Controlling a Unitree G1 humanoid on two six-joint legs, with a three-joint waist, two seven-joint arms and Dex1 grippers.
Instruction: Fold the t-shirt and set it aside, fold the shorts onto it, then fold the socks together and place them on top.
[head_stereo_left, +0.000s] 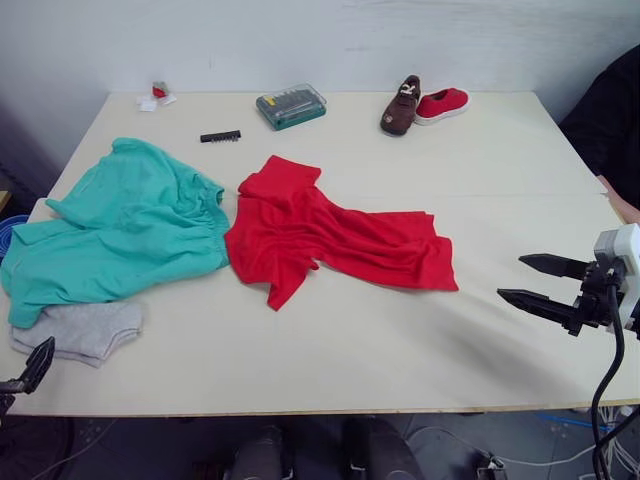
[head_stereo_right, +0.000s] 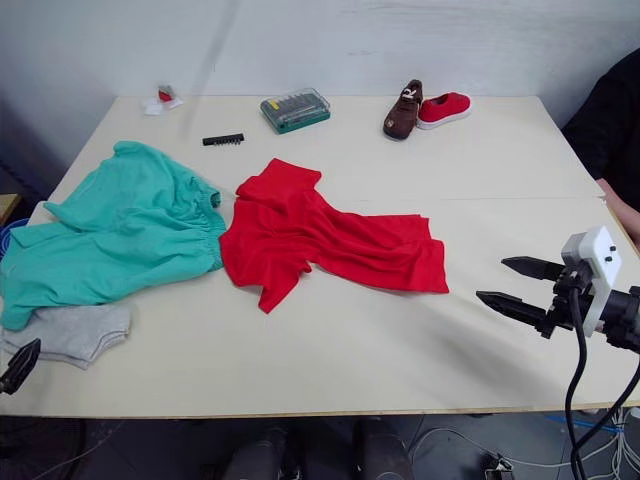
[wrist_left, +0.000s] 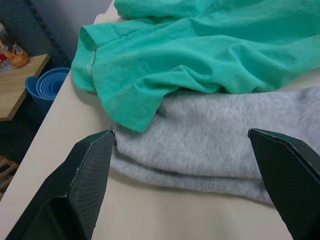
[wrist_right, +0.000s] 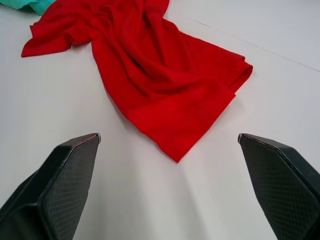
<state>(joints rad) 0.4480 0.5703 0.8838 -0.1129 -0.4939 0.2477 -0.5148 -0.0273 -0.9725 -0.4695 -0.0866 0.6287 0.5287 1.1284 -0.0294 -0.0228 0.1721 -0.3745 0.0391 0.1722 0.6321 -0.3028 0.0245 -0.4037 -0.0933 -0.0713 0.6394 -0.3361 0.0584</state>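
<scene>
The red t-shirt lies crumpled and unfolded in the middle of the table. Left of it, touching its edge, the teal shorts are spread loosely. The grey socks lie at the front left, partly tucked under a leg of the shorts. My left gripper is open at the table's front left corner, just short of the socks. My right gripper is open and empty over the front right, to the right of the t-shirt.
At the back of the table stand a brown shoe, a red shoe, a green tool case, a black bit strip and a small red-white item. Blue bowls sit beyond the left edge. A person's dark sleeve shows at right.
</scene>
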